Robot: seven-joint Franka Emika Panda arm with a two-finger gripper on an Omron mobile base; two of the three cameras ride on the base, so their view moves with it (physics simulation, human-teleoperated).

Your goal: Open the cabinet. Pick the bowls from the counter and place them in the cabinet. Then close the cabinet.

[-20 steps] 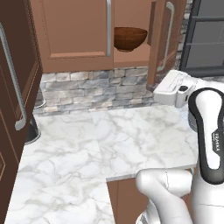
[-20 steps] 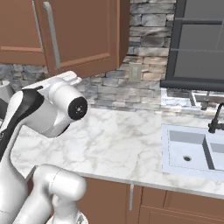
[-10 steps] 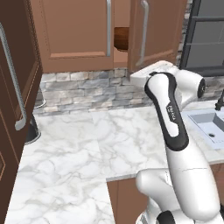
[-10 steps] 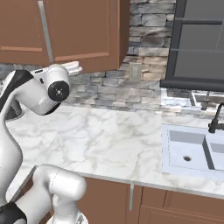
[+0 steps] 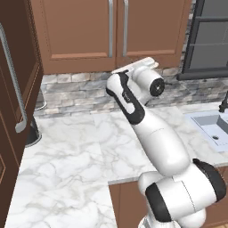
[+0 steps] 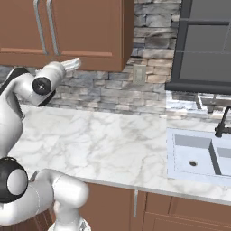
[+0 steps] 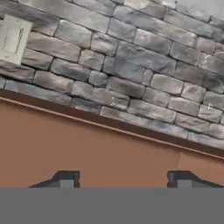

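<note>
cabinet: medium reddish-brown wood [image 5: 84,31], two recessed-panel doors, both flush and shut, their long silver bar handles [image 5: 111,27] side by side at the centre seam; its lower edge runs as a thin pale line just above the stone wall
pincer: held up close under the cabinet's bottom edge [image 7: 120,179]; two small dark tips stand apart with bare brown door panel between them, nothing clamped
arm: white glossy shell with dark joints [image 5: 133,100], bent up from the surface so the hand sits just beside the cabinet's underside, above the back of the slab
surface: white marble with grey veins [image 5: 84,147], thin pale front edge; broad bare room across the middle and left, cut by a step at the near edge
stone wall: rough grey and tan blocks in uneven courses [image 6: 113,92], a pale outlet plate [image 6: 139,73] set in it beside the cabinet's right corner
sink: pale square basin [image 6: 198,155] sunk in the right end of the surface, dark faucet [image 6: 222,126] at its back
dark tall door: darker brown, long curved handle [image 5: 13,84], standing at the far left edge, near the surface's left end
black-framed unit: grey panes [image 6: 207,43], upper right, well apart from the hand
</note>
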